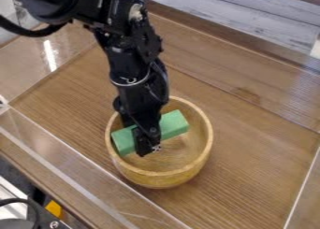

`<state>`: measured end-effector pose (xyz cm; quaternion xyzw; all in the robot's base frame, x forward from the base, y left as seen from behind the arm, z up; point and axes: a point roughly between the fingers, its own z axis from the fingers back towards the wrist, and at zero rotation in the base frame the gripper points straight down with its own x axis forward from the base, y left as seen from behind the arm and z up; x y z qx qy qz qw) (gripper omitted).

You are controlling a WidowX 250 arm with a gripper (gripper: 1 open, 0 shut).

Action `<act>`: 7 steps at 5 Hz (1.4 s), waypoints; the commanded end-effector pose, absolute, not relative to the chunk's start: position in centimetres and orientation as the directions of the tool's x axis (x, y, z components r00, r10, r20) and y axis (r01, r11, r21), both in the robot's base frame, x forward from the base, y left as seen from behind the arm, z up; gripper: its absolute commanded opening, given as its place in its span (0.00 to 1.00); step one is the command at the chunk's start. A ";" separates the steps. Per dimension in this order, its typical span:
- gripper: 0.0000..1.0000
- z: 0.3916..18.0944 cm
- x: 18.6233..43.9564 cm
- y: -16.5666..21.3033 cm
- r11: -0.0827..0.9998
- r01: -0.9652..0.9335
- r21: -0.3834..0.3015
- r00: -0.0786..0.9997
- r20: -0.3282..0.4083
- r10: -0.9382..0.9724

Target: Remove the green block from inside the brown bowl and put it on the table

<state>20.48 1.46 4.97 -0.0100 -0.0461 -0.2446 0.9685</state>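
With the black gripper (149, 144) pointing straight down into the brown bowl (188, 167), closed on the green block (149, 133) about midway along the bar. Fingers pinched onto the block across its short width, fingertips low in the bowl and partly masking the block's near face. Block inside the bowl, its underside hidden, so cannot tell whether touching the floor or just clear of it. Long axis lying on a diagonal in the camera view, lower-left end near the bowl's left wall, upper-right end reaching toward the far rim and showing clear of the gripper. Grip squarely across that axis, so no need to re-aim; block directly between the fingers, not off to a side.

Judged next: straight lift until both ends clear the thick rim, then a sideways carry to bare table (263, 102). Open wood well clear of the bowl to the right and toward the back; clear acrylic wall (50, 167) close on the near-left side, so less room there. Main risk: the long bar catching the rim on its lower-left end if moved sideways before rising enough, or pivoting in the pinch.
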 end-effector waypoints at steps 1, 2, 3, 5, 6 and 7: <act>0.00 6.2 21.5 2.0 0.885 0.463 0.033 0.875 0.137 -0.463; 0.00 6.2 21.4 2.1 0.885 0.465 0.034 0.875 0.135 -0.465; 0.00 6.2 21.4 2.2 0.884 0.467 0.035 0.874 0.132 -0.467; 0.00 6.2 21.3 2.4 0.882 0.470 0.036 0.873 0.128 -0.470; 0.00 6.1 21.3 2.5 0.881 0.471 0.038 0.873 0.126 -0.472; 0.00 6.1 21.3 2.6 0.880 0.472 0.040 0.872 0.123 -0.474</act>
